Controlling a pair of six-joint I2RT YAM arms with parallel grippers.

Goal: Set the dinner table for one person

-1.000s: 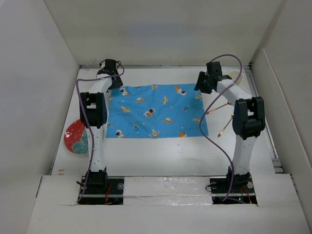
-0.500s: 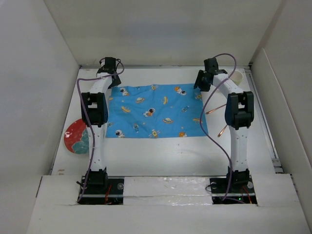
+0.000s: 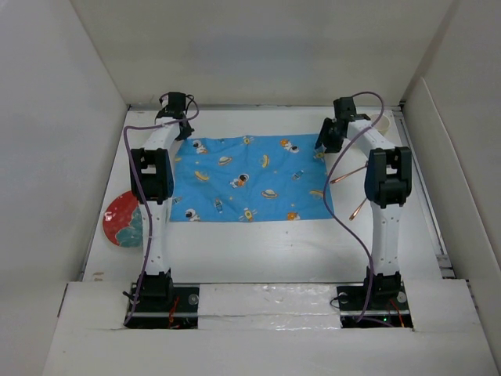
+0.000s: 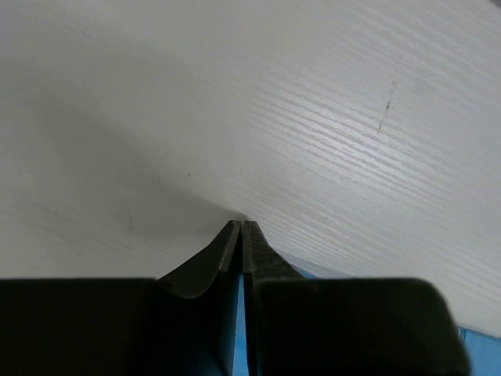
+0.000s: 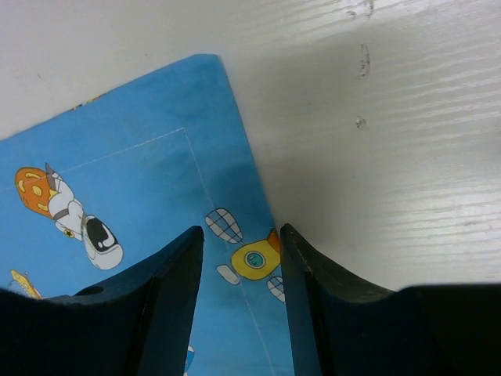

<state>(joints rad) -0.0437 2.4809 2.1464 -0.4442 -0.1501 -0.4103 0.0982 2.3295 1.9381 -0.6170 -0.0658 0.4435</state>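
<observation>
Dinner table (image 3: 258,251): white matte surface filling the middle of the top view, from the arm bases at the bottom to the back wall at the top.
Placemat (image 3: 250,180): blue space-print cloth, spread just above the centre of the frame; long axis left to right; faint wrinkles along the upper edge.
Left gripper (image 4: 240,229): at the placemat's upper left corner; fingers pressed together tip to tip over bare white surface, a sliver of blue low in the wrist view; impossible to tell whether any cloth is nipped.
Right gripper (image 5: 239,247): at the upper right corner; fingers parted, holding nothing, straddling the cloth's right edge.
Deciding relation: in the right wrist view, corner above the fingers at upper centre, edge running down into the gap between them; closing there would likely catch the hem.
Plate (image 3: 123,219): red and teal, at the table's left edge, lower left of the placemat and apart from it; left arm nearer.
Cutlery (image 3: 349,174): copper-coloured pieces just right of the placemat, partly behind the right arm; kind too small to tell; right arm nearer.
Progress, as a judgement: cloth down, nothing yet on it; early.
</observation>
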